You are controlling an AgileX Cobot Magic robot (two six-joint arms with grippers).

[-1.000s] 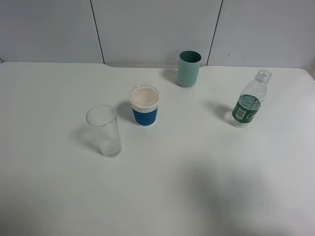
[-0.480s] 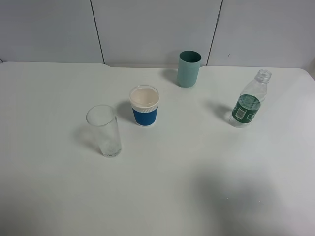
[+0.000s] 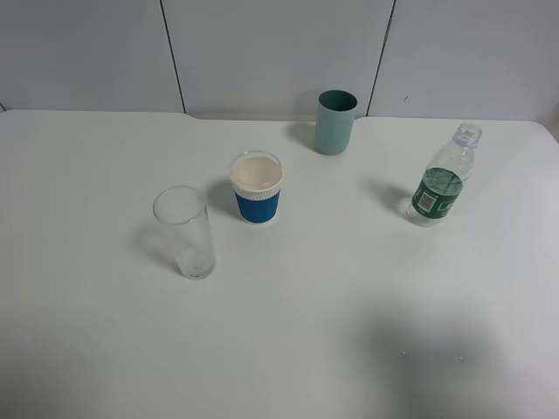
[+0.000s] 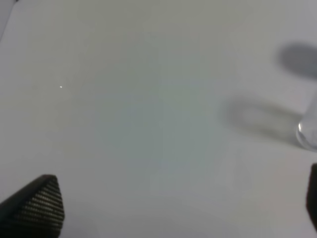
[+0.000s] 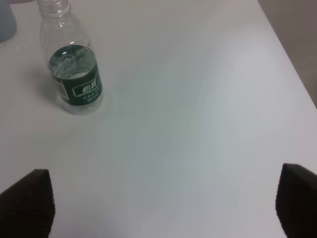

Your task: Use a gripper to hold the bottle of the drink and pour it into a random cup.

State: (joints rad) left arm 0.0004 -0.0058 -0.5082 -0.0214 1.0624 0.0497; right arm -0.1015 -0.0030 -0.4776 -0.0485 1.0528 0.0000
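Since the uncapped water bottle (image 5: 71, 64) looks thin-walled, light and crushable, the right gripper (image 5: 163, 198), fingers (image 5: 29, 198) spread wide and empty, should clasp its labelled waist.

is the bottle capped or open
Open. The bottle stands upright on the table with a bare neck, no cap on it in either the high view or the right wrist view.
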